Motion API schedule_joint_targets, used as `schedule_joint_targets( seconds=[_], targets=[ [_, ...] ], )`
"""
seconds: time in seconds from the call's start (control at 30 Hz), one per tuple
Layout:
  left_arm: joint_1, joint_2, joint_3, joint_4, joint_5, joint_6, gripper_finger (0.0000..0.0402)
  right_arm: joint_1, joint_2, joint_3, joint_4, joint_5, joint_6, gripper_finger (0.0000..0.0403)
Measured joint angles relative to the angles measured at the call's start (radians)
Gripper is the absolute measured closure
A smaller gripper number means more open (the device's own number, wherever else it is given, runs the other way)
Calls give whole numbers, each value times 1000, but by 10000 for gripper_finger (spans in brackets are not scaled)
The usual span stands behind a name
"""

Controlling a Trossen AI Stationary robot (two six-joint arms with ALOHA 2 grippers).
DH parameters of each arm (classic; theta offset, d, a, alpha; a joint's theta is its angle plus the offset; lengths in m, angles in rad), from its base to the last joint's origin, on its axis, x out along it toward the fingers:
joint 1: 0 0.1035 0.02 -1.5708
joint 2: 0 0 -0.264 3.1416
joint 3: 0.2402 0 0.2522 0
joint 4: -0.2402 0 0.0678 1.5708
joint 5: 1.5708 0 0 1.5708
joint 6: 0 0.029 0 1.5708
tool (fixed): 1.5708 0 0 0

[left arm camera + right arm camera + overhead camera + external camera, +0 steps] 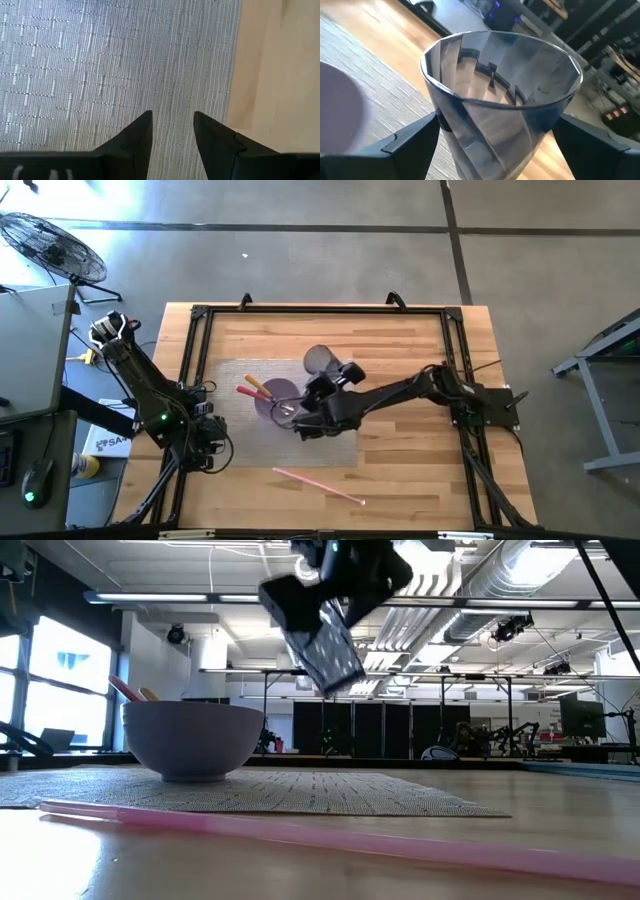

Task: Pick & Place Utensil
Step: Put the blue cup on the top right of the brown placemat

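Nearest my low camera lies a pink straw (330,835) across the bare tabletop (420,470), at about 6 o'clock from the grey mat (235,442) in the overhead view. I see my right pincer (322,392) clamped on a smoky glass (502,95), held tilted in the air at about 1 to 2 o'clock of the lilac bowl (277,396), which sits on the mat with a pink and a wooden utensil (254,387) sticking out toward 10 o'clock. My left pincer (172,131) waits with fingers apart over the mat's edge at 8 o'clock.
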Motion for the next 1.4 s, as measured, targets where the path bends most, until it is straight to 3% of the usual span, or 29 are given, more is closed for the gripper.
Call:
schedule_joint_targets(
  seconds=[0.17, 0.3, 0.43, 0.63, 0.77, 0.87, 1.1, 1.4],
  targets=[
    [0, 0, 0, 1, -3, 0, 262, -52, -38, -186, 78, -33, 104, 41],
    [0, 0, 0, -1, -21, 0, 262, -86, -79, -345, 251, -79, 102, 41],
    [0, 0, -1, -2, -108, 20, 262, -102, -144, -494, 459, -66, 57, 41],
    [0, 0, -1, -3, -176, 36, 262, -107, -239, -733, 941, -69, -135, 41],
    [0, 0, -1, -2, -195, 37, 262, -131, -253, -887, 1308, -156, -281, 41],
    [0, 0, -1, -3, -211, 38, 262, -150, -258, -962, 1487, -200, -339, 41],
    [0, 0, -1, -2, -252, 53, 262, -155, -258, -1014, 1631, -231, -488, 41],
    [0, 0, -1, 9, -273, 52, 262, -155, -261, -1014, 1588, -266, -473, 7]
  ],
)
